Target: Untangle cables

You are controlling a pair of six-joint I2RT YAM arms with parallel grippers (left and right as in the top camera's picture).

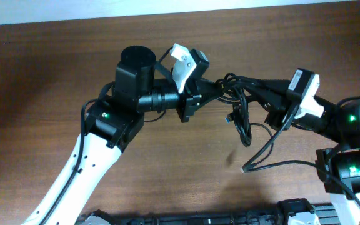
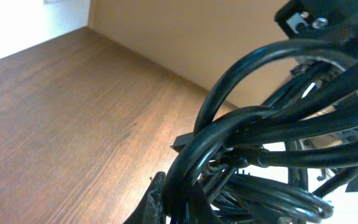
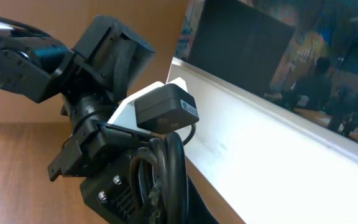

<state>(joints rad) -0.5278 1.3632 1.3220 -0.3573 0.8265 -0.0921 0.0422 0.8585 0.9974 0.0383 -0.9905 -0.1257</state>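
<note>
Overhead, the cables hang as one knotted bundle right of centre above the worktop, pinched by the left pincer and right pincer, so untangling looks barely begun.

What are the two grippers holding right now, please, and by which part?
Both are shut on the cables: the left gripper grips one side of the tangle, the right gripper the opposite side, and loose loops hang between them.
</note>
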